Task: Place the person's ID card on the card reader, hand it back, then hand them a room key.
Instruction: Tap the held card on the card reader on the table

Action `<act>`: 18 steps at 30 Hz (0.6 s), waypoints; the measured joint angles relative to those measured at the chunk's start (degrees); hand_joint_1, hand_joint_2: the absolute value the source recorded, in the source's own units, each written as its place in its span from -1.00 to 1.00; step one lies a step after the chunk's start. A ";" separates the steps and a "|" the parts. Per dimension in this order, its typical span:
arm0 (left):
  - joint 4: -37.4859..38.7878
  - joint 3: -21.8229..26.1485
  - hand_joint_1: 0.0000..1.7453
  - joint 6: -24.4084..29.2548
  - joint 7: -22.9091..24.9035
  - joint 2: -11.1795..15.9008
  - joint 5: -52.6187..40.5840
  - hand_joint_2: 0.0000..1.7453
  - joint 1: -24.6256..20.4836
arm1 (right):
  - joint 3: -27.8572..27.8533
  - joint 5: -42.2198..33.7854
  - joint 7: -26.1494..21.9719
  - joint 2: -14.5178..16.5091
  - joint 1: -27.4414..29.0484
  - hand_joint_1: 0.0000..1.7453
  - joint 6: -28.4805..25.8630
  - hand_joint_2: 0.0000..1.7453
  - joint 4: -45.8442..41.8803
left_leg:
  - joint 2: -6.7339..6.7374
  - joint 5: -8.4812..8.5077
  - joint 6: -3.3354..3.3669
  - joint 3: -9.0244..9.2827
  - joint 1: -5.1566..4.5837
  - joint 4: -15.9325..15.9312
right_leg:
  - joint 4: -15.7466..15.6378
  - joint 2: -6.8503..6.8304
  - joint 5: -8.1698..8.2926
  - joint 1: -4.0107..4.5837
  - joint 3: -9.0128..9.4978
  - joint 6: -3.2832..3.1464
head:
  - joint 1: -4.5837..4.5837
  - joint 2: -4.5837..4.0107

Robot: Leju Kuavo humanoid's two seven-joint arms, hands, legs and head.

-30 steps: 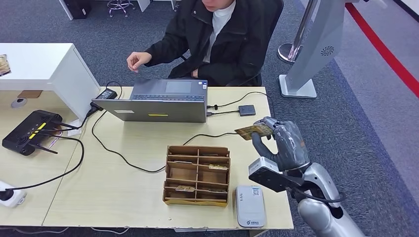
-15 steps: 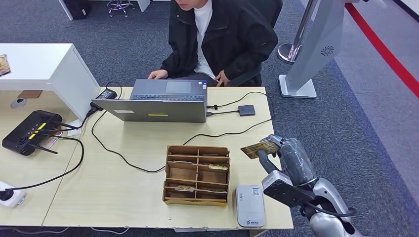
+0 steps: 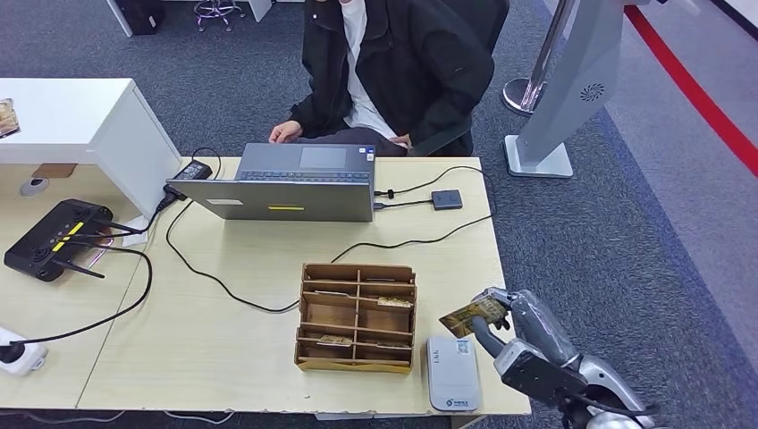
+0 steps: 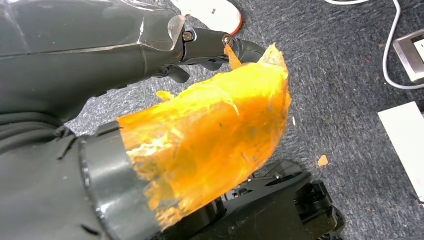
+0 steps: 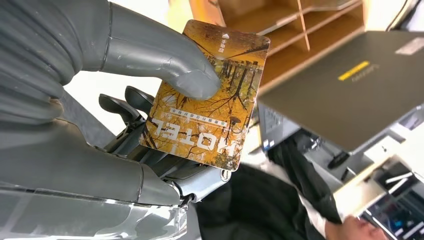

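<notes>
My right hand [image 3: 521,327] hovers over the table's near right corner, pinching an orange card [image 3: 461,319] between thumb and fingers. The right wrist view shows this card [image 5: 210,95] printed with autumn trees and the word HOTEL, under my right hand's [image 5: 100,100] thumb. The white card reader [image 3: 452,372] lies flat at the front edge, just below and left of the card. A person [image 3: 402,63] in a dark jacket sits behind the table, one hand [image 3: 286,132] at the laptop. My left hand [image 4: 200,130], its thumb wrapped in orange tape, hangs over the carpet holding nothing.
A wooden compartment box [image 3: 357,315] with several cards stands left of the reader. An open laptop [image 3: 286,183] with cables sits at the back of the table [image 3: 223,357]. A black router [image 3: 54,237] is at the left. A grey stand [image 3: 554,98] rises on the carpet at the right.
My right hand has come down and back toward the near edge with the card, ending beside the reader. The person has pulled the raised hand back and rested it at the laptop's edge.
</notes>
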 joint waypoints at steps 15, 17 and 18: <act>0.00 0.09 -1.00 1.78 -0.25 -0.30 0.39 -1.00 0.25 | 1.58 -4.16 2.98 -5.19 3.93 1.00 1.13 1.00 -0.01 | 0.00 0.00 0.00 0.00 0.00 0.00 | 0.00 0.01 0.00 0.00 0.00 0.00 | 0.00 0.00; 0.00 0.10 -1.00 1.83 -0.27 -0.32 0.35 -1.00 0.26 | 2.19 -4.17 3.68 -5.79 4.04 1.00 0.94 1.00 0.08 | 0.01 0.00 0.00 0.00 0.00 0.00 | 0.00 0.01 0.00 0.00 0.00 0.00 | -0.01 0.00; 0.00 0.10 -1.00 1.84 -0.26 -0.33 0.33 -1.00 0.26 | 2.51 -4.16 4.04 -6.00 4.05 1.00 0.80 1.00 0.16 | 0.01 0.00 0.00 0.00 0.00 0.00 | 0.00 0.01 0.00 0.00 0.00 0.00 | -0.01 0.00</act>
